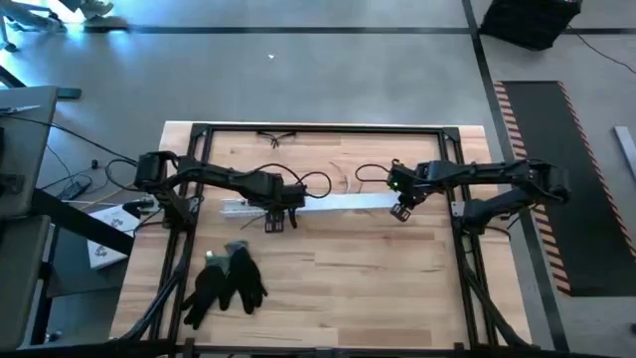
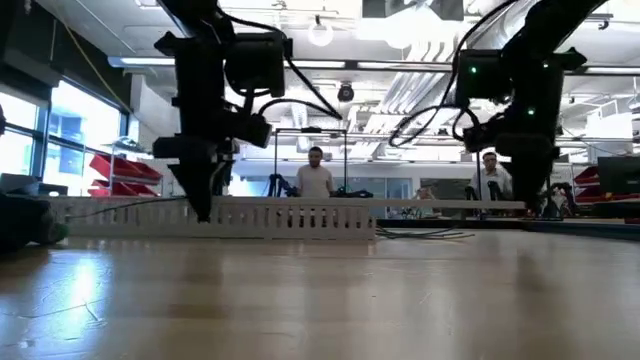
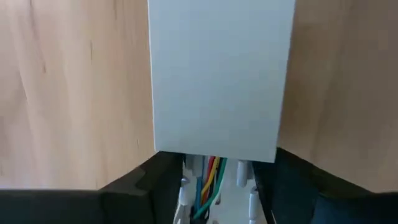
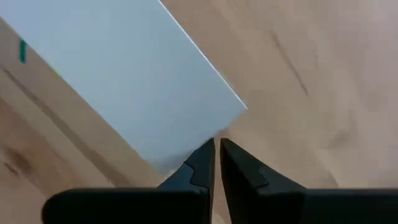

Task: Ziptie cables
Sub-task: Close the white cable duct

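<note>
Left gripper [image 3: 214, 186] straddling slotted white plastic channel [image 3: 214, 81], fingers spread; coloured cables [image 3: 210, 180] inside; right gripper [image 4: 216, 155] at 3 o'clock pinching closed.

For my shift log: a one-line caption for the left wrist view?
Left pincer straddles the white channel, with coloured cables showing at its open end.
</note>
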Action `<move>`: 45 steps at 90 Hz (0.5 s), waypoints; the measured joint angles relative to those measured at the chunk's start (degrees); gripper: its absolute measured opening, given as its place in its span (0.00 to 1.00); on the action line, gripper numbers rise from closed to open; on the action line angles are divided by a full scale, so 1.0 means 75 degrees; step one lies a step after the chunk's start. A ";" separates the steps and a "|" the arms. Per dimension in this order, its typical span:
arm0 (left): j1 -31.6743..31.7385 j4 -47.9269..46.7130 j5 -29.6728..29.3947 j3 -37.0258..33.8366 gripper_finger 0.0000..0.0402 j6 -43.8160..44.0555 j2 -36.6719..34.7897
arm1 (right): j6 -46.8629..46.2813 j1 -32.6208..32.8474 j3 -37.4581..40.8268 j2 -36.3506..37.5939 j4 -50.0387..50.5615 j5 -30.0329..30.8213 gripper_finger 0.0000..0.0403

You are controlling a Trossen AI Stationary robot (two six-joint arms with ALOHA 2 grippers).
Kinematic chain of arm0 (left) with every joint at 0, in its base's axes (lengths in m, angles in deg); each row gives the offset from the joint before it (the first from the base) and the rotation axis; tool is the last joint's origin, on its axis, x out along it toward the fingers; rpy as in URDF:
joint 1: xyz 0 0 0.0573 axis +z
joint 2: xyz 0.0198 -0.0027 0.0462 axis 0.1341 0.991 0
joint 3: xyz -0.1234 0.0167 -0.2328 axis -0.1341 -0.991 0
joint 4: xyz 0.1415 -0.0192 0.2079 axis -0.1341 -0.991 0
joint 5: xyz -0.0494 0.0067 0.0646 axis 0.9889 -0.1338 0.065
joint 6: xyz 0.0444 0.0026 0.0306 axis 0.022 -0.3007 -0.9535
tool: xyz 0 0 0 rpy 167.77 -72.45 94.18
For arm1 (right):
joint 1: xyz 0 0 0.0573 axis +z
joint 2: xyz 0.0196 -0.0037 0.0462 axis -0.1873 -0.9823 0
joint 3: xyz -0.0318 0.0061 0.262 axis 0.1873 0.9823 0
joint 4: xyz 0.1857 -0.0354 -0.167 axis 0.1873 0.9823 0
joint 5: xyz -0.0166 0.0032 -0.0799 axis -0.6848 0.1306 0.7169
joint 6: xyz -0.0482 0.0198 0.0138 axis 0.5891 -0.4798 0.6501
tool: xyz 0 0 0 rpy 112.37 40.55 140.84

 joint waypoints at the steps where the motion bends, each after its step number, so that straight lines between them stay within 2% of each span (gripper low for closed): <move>1: 0.0000 0.0011 0.0005 0.0000 0.47 -0.0002 0.0000 | -0.0021 0.0000 0.0000 0.0000 0.0059 0.0000 0.03; 26: 0.0095 -0.0565 0.0163 0.0322 0.65 -0.0110 0.0009 | -0.0094 0.0000 0.0000 0.0000 0.0314 -0.0015 0.03; 45: 0.0204 -0.1752 0.0449 0.0979 0.69 -0.0098 0.0009 | -0.0087 0.0000 0.0000 0.0000 0.0312 -0.0006 0.03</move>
